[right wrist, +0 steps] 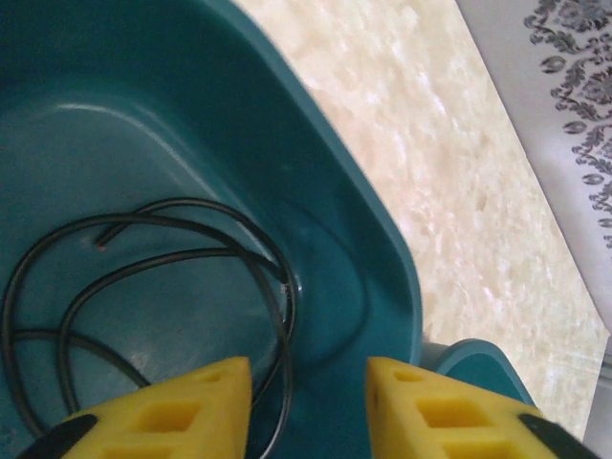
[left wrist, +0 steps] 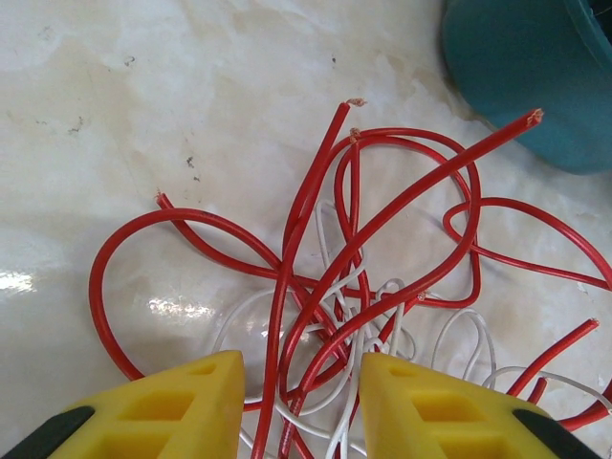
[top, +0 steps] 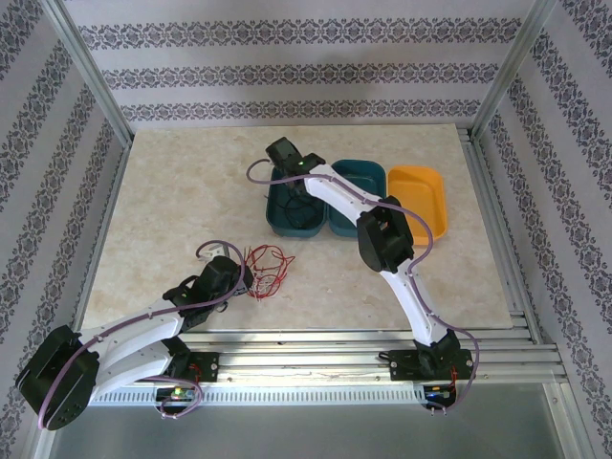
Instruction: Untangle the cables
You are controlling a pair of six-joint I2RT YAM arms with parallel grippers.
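A tangle of red cables (left wrist: 382,210) and thin white cables (left wrist: 469,330) lies on the marble table, also seen in the top view as the red cables (top: 268,271). My left gripper (left wrist: 301,402) hangs low over the tangle's near side, open, with several red and white strands running through the gap between its yellow fingers. It sits at the tangle's left edge as the left gripper (top: 244,277). A black cable (right wrist: 172,206) lies coiled on the floor of a teal bin (right wrist: 363,220). My right gripper (right wrist: 308,406) is open above it, holding nothing, reaching into the bin as the right gripper (top: 290,182).
Three bins stand in a row at the table's middle back: the left teal bin (top: 287,225), a second teal bin (top: 368,177) and an orange bin (top: 426,191). A teal bin's corner (left wrist: 526,76) lies just beyond the tangle. Metal rails run along the table's near edge.
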